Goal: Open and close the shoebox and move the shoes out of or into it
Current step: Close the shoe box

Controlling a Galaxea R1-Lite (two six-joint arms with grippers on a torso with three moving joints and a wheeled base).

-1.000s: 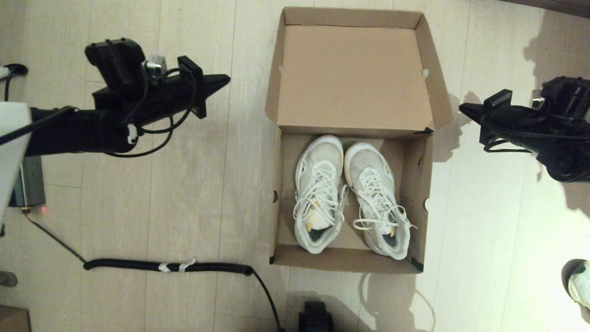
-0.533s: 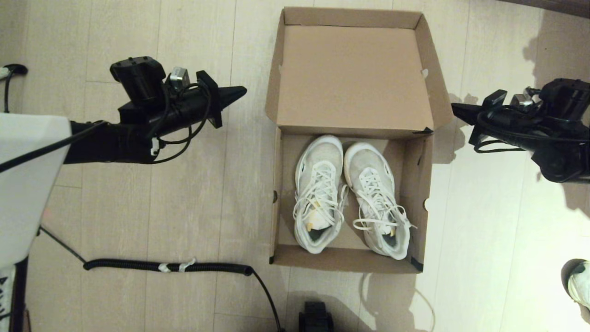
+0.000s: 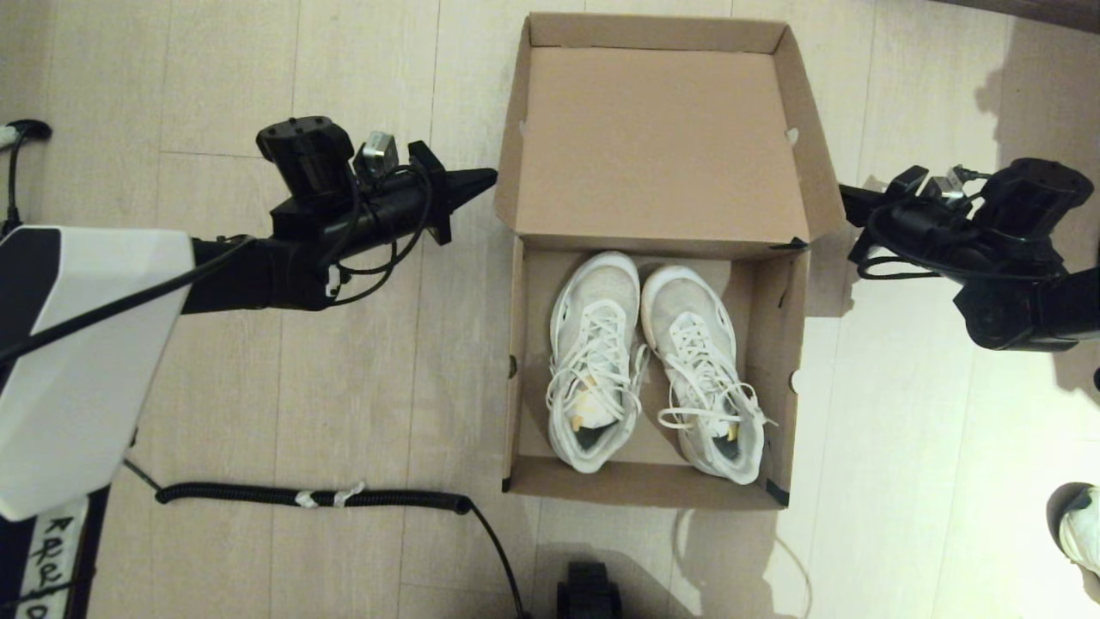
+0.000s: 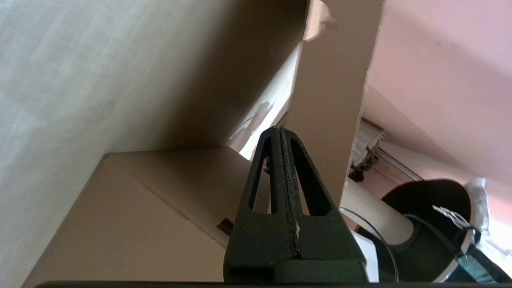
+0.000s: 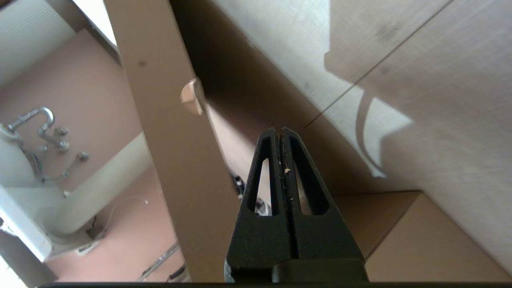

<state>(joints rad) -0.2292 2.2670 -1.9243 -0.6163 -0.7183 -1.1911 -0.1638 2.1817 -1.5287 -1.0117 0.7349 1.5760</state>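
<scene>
Shoebox [image 3: 653, 481] sits open on floor, lid folded back to far side, shoes [image 3: 653, 365] inside. Left gripper [image 3: 490, 178] & right gripper [image 3: 846, 199], both pinched together w/ nothing held, flank lid edges, prob. to push it closed.

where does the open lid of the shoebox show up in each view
Head view: the lid stands open at the far end of the shoebox, between the left claw and right claw.
Left wrist view: the lid's side flap rises just past the shut left claw.
Right wrist view: the lid's other side flap stands beside the shut right claw.
Shared landmark: the box's cardboard side wall.
</scene>
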